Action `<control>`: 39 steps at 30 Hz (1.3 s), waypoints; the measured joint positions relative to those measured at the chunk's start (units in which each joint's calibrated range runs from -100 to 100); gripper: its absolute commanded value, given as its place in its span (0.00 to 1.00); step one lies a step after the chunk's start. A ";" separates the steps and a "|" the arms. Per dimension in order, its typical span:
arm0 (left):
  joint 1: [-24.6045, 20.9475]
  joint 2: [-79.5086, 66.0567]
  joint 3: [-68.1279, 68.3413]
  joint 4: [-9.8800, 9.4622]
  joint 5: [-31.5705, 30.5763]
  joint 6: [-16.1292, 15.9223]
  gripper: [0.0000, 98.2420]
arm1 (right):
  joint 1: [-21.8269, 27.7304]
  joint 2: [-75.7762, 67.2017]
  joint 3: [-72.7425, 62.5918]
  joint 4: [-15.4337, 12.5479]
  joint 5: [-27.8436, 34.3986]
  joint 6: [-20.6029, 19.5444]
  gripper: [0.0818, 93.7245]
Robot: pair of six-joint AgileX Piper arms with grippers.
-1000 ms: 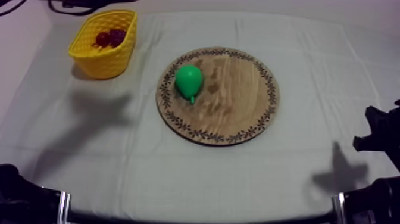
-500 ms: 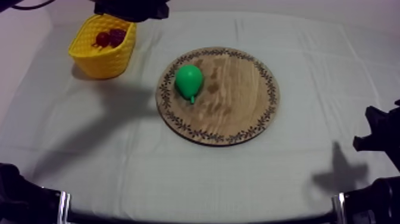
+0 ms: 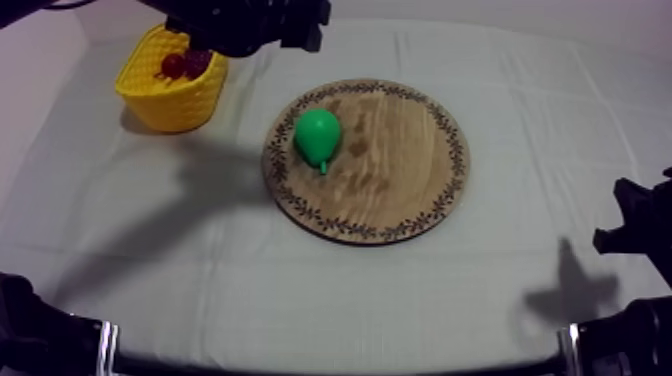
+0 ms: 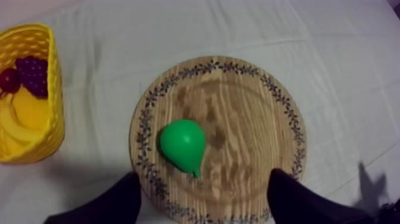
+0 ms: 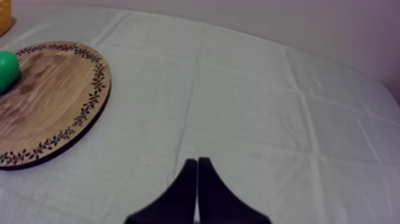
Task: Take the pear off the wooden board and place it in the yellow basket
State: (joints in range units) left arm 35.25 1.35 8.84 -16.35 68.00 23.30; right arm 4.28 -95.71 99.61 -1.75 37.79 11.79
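A green pear (image 3: 318, 135) lies on the left part of the round wooden board (image 3: 420, 190), stem toward the front. In the left wrist view the pear (image 4: 183, 145) sits on the board (image 4: 250, 119) just ahead of my left gripper (image 4: 203, 204), whose black fingers (image 4: 116, 202) stand wide apart with nothing between them. From above, my left gripper (image 3: 300, 25) hangs high at the back, between the yellow basket (image 3: 175, 100) and the board. My right gripper (image 5: 197, 179) is a narrow wedge, shut on nothing, over bare cloth right of the board (image 5: 53, 113).
The yellow basket (image 4: 50, 119) at the back left holds a bunch of grapes (image 4: 33, 74), a small red fruit (image 4: 8, 79) and a banana (image 4: 27, 116). My right arm (image 3: 635, 230) rests low at the table's right edge.
My left arm has come in at the upper left and moved rightward past the basket toward the board. The pear, the board and my right arm have not moved.
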 measured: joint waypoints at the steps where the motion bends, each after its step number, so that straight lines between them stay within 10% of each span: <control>1: -0.04 0.08 0.00 0.07 0.18 0.00 0.91 | 0.00 0.00 0.00 0.00 0.00 0.00 0.00; 39: -1.94 28.43 -9.71 2.62 1.77 6.77 0.90 | 0.00 0.00 0.00 0.00 -0.08 0.00 0.00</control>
State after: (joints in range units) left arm 33.30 29.78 -0.88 -13.73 69.76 30.07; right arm 4.28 -95.71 99.61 -1.75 37.70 11.79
